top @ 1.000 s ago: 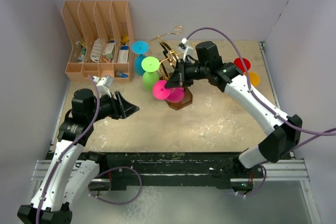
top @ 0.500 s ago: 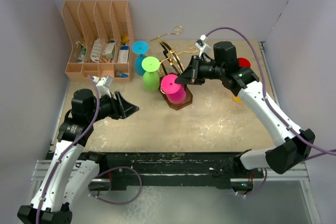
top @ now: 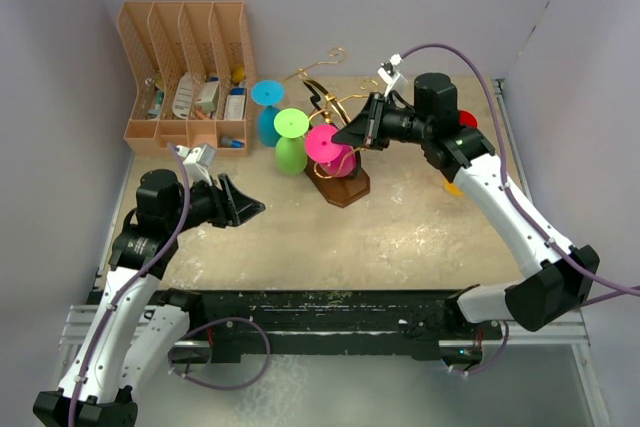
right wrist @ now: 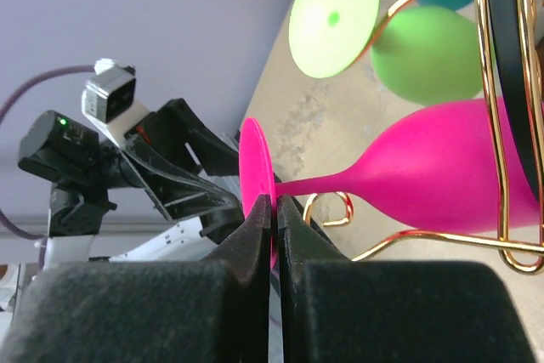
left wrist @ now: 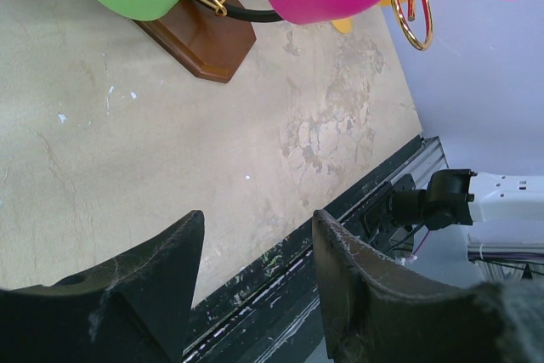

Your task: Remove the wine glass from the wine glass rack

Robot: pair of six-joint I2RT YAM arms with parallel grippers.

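The right gripper (right wrist: 274, 210) is clamped on the round foot of the magenta plastic wine glass (top: 330, 144). The glass lies tilted sideways at the gold wire rack (top: 342, 189) with its dark wooden base, and its bowl is apparently caught among the wires. The left gripper (top: 250, 209), jaws apart, hovers well left of the rack.

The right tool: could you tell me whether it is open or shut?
Shut: the right tool clamps the foot rim of the pink wine glass, with no gap showing in the right wrist view.
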